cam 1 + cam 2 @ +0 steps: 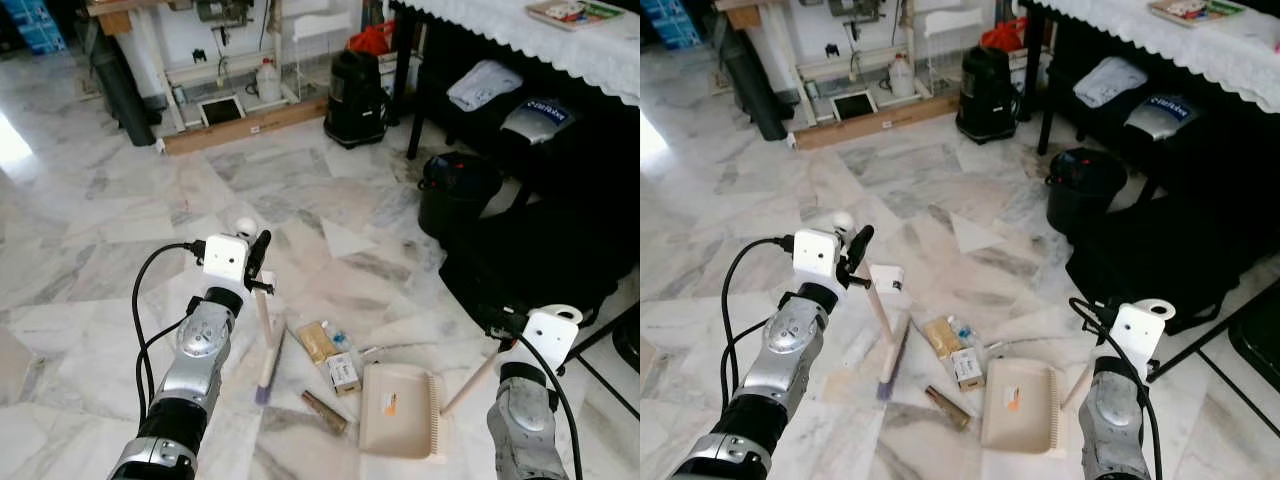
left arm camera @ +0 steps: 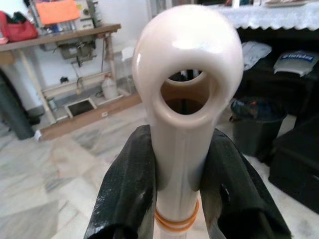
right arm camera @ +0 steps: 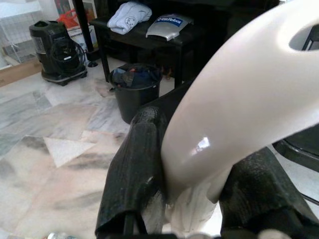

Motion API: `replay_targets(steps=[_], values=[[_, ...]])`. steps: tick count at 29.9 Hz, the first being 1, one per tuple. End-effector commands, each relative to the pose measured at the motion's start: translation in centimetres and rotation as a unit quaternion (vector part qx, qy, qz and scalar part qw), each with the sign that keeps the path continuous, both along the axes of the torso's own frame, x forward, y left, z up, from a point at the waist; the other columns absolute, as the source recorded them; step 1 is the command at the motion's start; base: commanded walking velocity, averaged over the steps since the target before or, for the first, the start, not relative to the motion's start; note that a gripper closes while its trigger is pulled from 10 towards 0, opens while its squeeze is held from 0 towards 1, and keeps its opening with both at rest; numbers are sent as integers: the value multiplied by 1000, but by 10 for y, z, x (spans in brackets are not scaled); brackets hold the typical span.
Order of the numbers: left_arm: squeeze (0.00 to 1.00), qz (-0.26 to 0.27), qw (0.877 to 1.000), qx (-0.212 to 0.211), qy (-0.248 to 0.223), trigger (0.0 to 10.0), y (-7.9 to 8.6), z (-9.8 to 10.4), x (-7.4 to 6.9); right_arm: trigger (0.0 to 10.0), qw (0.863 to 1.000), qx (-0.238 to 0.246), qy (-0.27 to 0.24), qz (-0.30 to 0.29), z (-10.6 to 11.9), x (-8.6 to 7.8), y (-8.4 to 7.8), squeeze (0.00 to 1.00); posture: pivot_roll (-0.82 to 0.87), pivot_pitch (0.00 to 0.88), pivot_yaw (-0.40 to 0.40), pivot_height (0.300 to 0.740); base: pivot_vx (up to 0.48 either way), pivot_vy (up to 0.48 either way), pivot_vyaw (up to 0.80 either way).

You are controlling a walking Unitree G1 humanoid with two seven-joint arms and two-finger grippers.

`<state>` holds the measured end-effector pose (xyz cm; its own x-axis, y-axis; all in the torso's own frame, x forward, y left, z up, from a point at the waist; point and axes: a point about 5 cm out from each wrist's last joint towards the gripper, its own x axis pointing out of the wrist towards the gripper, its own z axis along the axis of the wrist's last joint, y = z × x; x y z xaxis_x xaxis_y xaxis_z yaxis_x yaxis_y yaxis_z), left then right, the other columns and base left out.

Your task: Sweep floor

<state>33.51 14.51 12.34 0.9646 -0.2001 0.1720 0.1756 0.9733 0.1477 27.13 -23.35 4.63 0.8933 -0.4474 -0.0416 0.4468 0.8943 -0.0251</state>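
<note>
Fingers (image 2: pixel 124 194) of the left gripper (image 1: pixel 258 262) were clamped on the cream handle of a small broom (image 1: pixel 266 350), just below its hanging loop, as shown in the left wrist view. The bristles were held down on the marble floor (image 1: pixel 100 250). The right gripper (image 3: pixel 199 199) was closed likewise around the handle of a beige dustpan (image 1: pixel 400 410), which lay flat on the floor between the two arms. Litter was scattered between broom and pan: a yellow wrapper (image 1: pixel 316 342), a small carton (image 1: pixel 343 372) and a brown stick-like piece (image 1: pixel 325 411). A black bin (image 1: pixel 455 190) stood well apart, by the dark table. Risk was judged to lie in the pan's lip: if tilted off the floor, litter could be pushed beneath it; an overly hard stroke could scatter the light wrapper past the pan.
</note>
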Motion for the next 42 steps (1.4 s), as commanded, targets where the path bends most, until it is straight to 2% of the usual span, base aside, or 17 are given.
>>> replay_targets(steps=[1,4,9,12,15,19,21,23,24,27,31,38,42], values=[[0,13,1000,27,-3,10000,12,7,0,10000,1000,-4,-16,6,7,1,3,0,-52,81,28,740,0,0,0],[0,13,999,42,18,10000,15,3,-1,10000,1000,-3,-15,10,7,-1,4,0,-50,78,32,740,0,0,0],[0,6,992,91,86,10000,23,-9,-12,10000,1000,1,-1,22,7,-5,7,0,-37,83,29,740,0,0,0],[0,6,990,90,112,10000,23,-14,-11,10000,999,3,26,31,4,-6,9,0,-37,88,26,740,0,0,0],[0,2,989,87,122,10000,20,-15,-10,10000,999,12,31,43,2,-7,12,0,-44,92,25,740,0,0,0],[0,-8,987,74,140,10000,9,-16,-6,10000,997,17,49,52,-5,-10,18,0,-45,100,25,740,0,0,0],[0,-1,990,43,133,10000,4,-13,-2,10000,996,26,59,53,-10,-11,22,0,-46,105,23,740,0,0,0],[0,3,990,37,133,10000,3,-12,-1,10000,996,29,66,55,-12,-11,23,0,-46,105,23,740,0,0,0],[0,5,992,12,125,10000,2,-9,1,10000,995,34,70,59,-14,-12,25,0,-47,105,22,740,0,0,0],[0,4,993,-11,113,10000,0,-6,3,10000,994,38,79,67,-20,-14,29,0,-45,108,21,740,0,0,0],[0,-8,989,-13,146,10000,-2,-11,4,10000,992,40,96,67,-28,-18,29,0,-43,113,23,740,0,0,0],[0,-33,984,-17,176,10000,-5,-16,5,10000,992,39,102,66,-31,-18,27,0,-40,114,23,740,0,0,0],[0,-38,978,-36,200,10000,-6,-19,4,10000,992,39,101,66,-31,-17,27,0,-39,115,24,740,0,0,0]])
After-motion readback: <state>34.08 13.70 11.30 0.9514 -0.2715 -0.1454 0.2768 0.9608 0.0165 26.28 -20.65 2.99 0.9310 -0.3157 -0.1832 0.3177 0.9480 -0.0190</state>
